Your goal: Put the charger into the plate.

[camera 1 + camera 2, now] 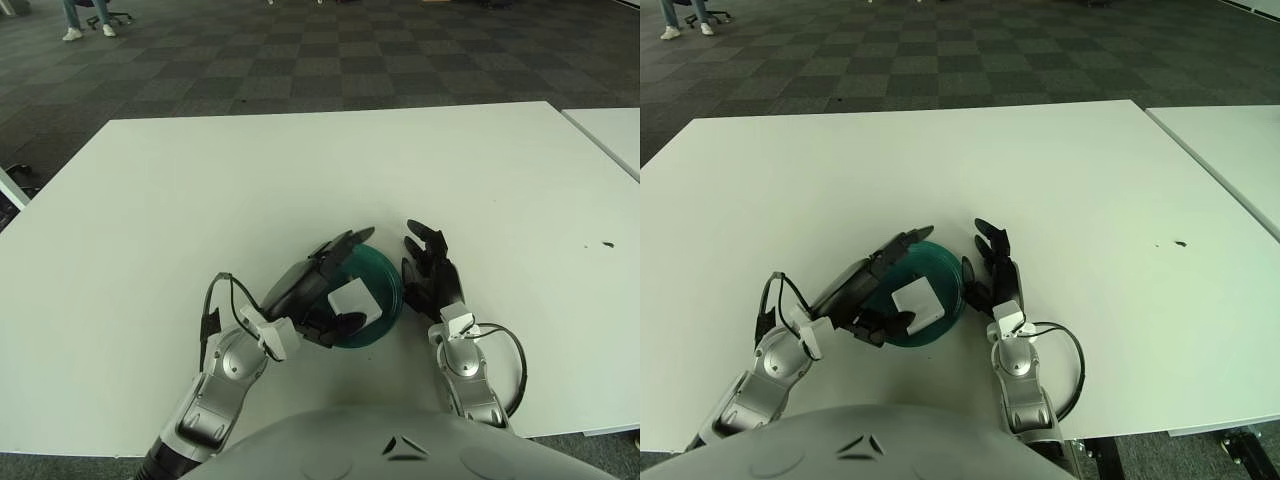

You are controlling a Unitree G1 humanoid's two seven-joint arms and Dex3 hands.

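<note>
The small white square plastic charger (913, 300) lies inside the round teal plate (384, 283) on the white counter (300, 180). Left robot hand (325, 285) hovers over it, fingers spread, empty; right robot hand (430, 275) beside the plate, relaxed. The charger looks light, rigid, smooth; best gripped across flat sides.

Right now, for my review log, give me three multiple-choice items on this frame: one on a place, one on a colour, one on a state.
1. Where is the charger?
A. in the plate
B. on the floor
C. at the table's far edge

2. What colour is the plate?
A. red
B. teal
C. yellow

3. How are the left hand's fingers?
A. shut on the charger
B. open, stretched over the plate
C. out of view

Key: 1 A, the white block lies inside the rim. 2 B, the rim shows teal. 3 B, the fingers spread clear of the charger. The right hand shows right of the plate on the table.
</note>
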